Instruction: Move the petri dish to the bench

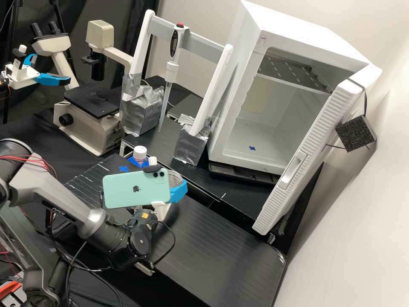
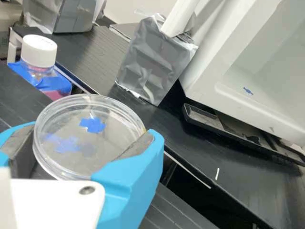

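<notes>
Your dish (image 2: 90, 129) sits between the two blue fingers of the gripper (image 2: 86, 144), gripped by its sides and, as far as you can judge, held up over the bench (image 1: 213, 243) rather than resting on it. The step in hand looks like the carry, with the lowering and the release left to do. Watch your squeeze: the dish is smooth and round, so too light a hold could let it swivel or slip, and too hard a one could make it spring out. If it has a loose lid (you can't tell from here), a tilt at touchdown might slide that off. Open too high and the dish drops; open with one edge down and it may tip or skid.

Just beyond the dish stands the bottle (image 2: 39, 51) with its white cap, blue round its body. Swing or spread the fingers that way and you could knock it over. Near it on the bench is a blue mark (image 1: 123, 169), perhaps your target. The phone (image 1: 136, 189) covers part of the dish in the high view, so judging height there could mislead you. Farther off, the incubator (image 1: 272, 98) stands open, well apart from the dish.
</notes>
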You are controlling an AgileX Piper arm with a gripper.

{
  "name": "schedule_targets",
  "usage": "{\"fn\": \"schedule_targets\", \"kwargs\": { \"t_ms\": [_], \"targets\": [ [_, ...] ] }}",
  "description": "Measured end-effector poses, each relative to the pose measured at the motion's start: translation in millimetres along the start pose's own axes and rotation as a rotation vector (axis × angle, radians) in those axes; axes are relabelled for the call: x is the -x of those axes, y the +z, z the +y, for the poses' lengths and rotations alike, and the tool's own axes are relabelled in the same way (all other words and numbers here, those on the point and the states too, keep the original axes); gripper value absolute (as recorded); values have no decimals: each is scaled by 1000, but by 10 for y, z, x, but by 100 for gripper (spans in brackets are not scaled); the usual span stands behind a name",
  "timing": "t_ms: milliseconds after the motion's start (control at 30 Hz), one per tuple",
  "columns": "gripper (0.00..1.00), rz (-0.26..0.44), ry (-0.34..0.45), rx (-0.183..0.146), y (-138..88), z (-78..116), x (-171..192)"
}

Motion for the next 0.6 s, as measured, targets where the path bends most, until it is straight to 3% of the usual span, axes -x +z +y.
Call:
{"fn": "schedule_targets", "kwargs": {
  "t_ms": [133,200,467,600],
  "targets": [
    [0,-16,6,-18,-31,24,37],
    [0,-27,8,-11,-42,35,53],
    [0,-59,4,43,-108,67,88],
    [0,-62,-1,89,-194,86,80]
  ]
}}
